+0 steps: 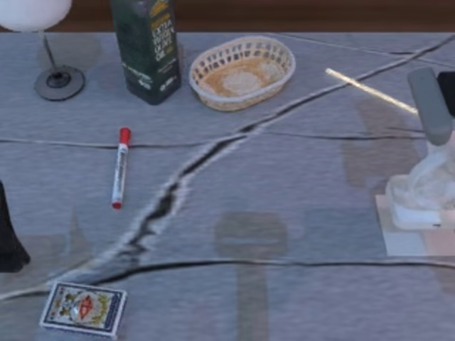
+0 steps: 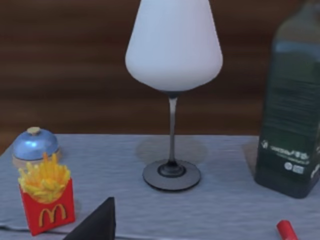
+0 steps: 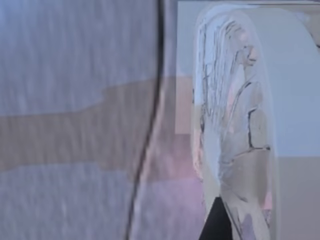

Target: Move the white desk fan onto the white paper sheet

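Observation:
The white desk fan (image 1: pixel 425 190) is held at the table's right edge, its rectangular base still above the white paper sheet (image 1: pixel 402 246), which shows beneath and in front of it. In the right wrist view the fan (image 3: pixel 235 125) fills the picture edge-on, very close, with the sheet (image 3: pixel 300 100) behind it. My right gripper (image 1: pixel 442 153) is closed on the fan's top, mostly hidden by the grey arm link (image 1: pixel 429 106) and the picture's edge. Parked at the table's left edge, my left gripper (image 1: pixel 11 245) is open and holds nothing.
At the back stand a white-shaded lamp on a dark round foot (image 1: pixel 60 82), a dark oil bottle (image 1: pixel 146 50) and a wicker basket (image 1: pixel 242 71). A red-capped marker (image 1: pixel 120 168) lies left of centre. A playing-card box (image 1: pixel 84 308) is at the front left.

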You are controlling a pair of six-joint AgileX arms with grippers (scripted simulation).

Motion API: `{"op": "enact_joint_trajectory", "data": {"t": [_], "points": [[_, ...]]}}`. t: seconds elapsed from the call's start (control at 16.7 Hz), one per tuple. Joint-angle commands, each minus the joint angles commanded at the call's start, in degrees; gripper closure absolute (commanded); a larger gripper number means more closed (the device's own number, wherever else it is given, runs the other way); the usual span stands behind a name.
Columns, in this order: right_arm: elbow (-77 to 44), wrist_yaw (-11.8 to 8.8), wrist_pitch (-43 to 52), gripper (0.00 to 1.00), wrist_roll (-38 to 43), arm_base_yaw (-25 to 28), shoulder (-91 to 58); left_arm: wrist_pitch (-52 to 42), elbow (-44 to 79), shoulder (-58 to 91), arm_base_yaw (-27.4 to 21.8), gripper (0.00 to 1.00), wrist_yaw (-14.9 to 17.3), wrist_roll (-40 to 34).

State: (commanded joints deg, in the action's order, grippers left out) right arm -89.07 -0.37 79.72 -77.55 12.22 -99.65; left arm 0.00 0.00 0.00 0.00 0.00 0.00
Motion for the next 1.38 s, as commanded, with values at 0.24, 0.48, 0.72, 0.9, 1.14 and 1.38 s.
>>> {"op": "enact_joint_trajectory", "data": {"t": [0.24, 0.48, 0.72, 0.9, 1.14, 1.38], "points": [[3.78, -0.05, -4.27, 1.0, 0.0, -0.2, -0.2, 0.0, 0.0, 0.0, 0.0, 0.0, 0.0, 0.0], [7.17, 0.01, -7.9, 1.0, -0.18, -0.3, -0.51, 0.0, 0.0, 0.0, 0.0, 0.0, 0.0, 0.0], [7.17, 0.01, -7.9, 0.85, -0.18, -0.3, -0.51, 0.0, 0.0, 0.0, 0.0, 0.0, 0.0, 0.0], [7.17, 0.01, -7.9, 0.62, -0.18, -0.3, -0.51, 0.0, 0.0, 0.0, 0.0, 0.0, 0.0, 0.0], [7.17, 0.01, -7.9, 0.32, -0.18, -0.3, -0.51, 0.0, 0.0, 0.0, 0.0, 0.0, 0.0, 0.0], [7.17, 0.01, -7.9, 0.02, -0.18, -0.3, -0.51, 0.0, 0.0, 0.0, 0.0, 0.0, 0.0, 0.0]]}}
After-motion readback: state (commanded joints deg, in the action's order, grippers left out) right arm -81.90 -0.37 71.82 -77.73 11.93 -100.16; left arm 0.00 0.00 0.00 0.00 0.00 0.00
